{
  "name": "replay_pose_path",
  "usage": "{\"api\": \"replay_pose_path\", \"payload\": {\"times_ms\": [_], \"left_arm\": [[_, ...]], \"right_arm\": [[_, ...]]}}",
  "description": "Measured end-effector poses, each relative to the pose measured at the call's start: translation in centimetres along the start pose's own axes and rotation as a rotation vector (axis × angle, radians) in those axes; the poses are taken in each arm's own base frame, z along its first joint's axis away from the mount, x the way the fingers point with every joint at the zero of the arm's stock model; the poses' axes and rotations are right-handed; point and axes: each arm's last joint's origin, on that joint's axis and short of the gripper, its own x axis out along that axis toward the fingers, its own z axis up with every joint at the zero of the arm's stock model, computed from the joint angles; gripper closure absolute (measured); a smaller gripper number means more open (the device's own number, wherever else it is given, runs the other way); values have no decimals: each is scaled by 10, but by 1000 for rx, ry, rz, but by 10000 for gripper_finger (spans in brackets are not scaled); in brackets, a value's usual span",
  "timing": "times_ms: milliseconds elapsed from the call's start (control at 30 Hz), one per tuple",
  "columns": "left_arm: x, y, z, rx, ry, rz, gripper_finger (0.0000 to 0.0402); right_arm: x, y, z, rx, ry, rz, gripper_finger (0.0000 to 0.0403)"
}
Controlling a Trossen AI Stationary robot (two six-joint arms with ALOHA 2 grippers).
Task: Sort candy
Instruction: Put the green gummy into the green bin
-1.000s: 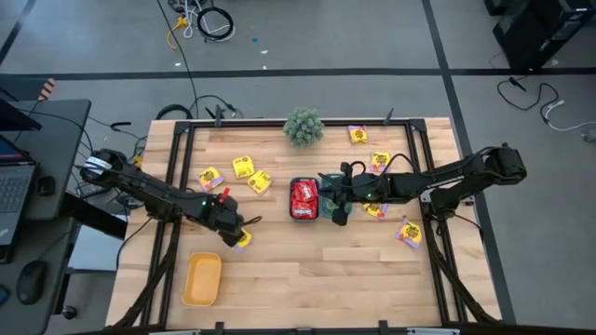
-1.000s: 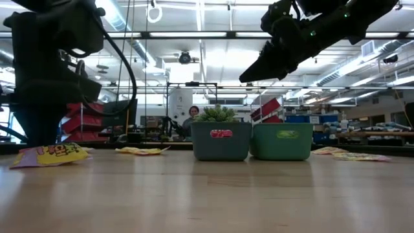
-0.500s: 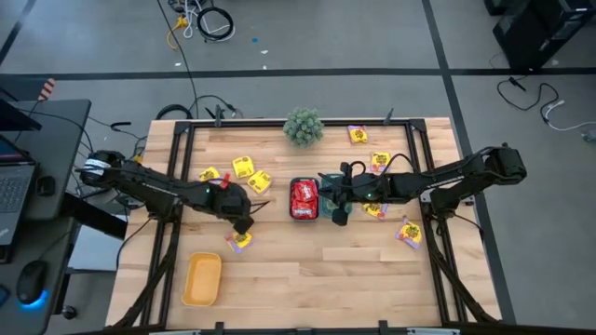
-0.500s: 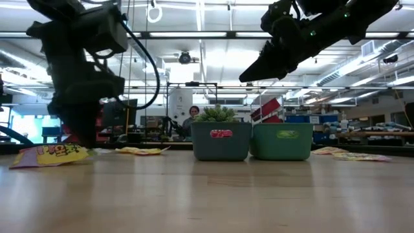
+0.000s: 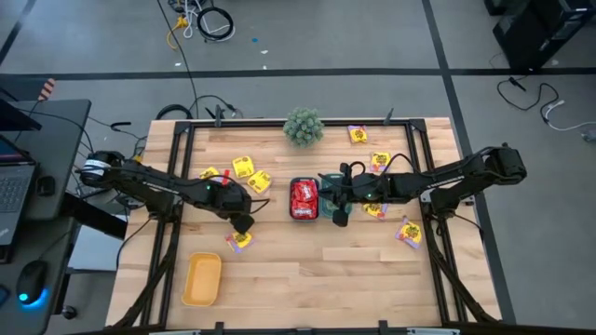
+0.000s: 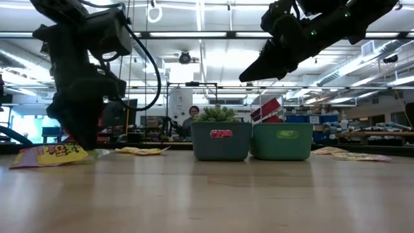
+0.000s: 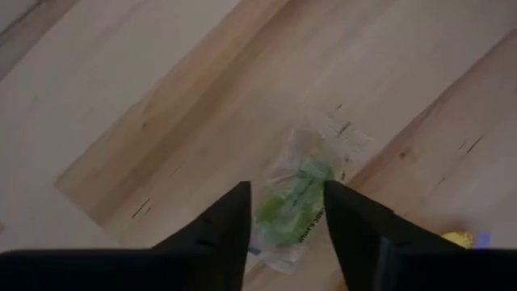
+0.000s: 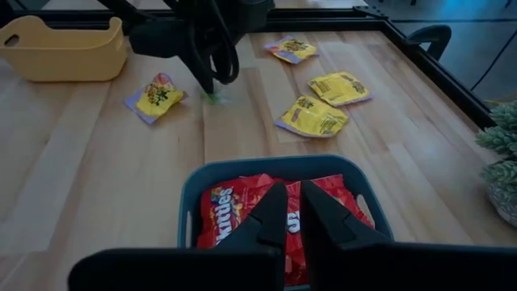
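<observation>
While the left gripper point(image 7: 284, 212) points down at the table with its fingers spread either side of a pale green candy packet point(image 7: 300, 194), not clamped on it, that packet lies flat at about 8 o'clock from the teal tray point(image 5: 304, 199) of red candy. The right gripper point(image 8: 292, 217), clenched and empty, hangs above that tray.

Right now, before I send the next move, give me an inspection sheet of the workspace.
Surface: wooden table, dark frame.
Job's things: red candy fills the teal tray; yellow packets scattered on both sides; a pale green packet lies on the wood.
Clutter: plant ball; yellow tray, empty.
Grippers: left gripper open, fingers straddling the green packet; right gripper shut, above the teal tray.
Cables: coils on the floor.
Surroundings: workshop; a person far behind.
</observation>
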Motion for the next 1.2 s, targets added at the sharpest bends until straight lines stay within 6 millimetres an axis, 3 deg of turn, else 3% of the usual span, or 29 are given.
{"api": "replay_pose_path", "payload": {"times_ms": [167, 633, 767, 1033, 1200], "left_arm": [[4, -2, 1, 51, -8, -8, 215], [7, -6, 2, 299, 1, -34, 217], [7, -7, 2, 332, -1, -40, 252], [-4, -18, 13, 354, -48, -80, 385], [-26, -34, 38, 403, -145, -142, 393]], "right_arm": [[0, 0, 0, -10, 0, 0, 380], [0, 0, -1, -13, 15, 0, 380], [0, 0, -1, -13, 15, 0, 380], [-1, 0, -1, -13, 14, 0, 379], [-11, -2, 4, -15, 1, 0, 378]]}}
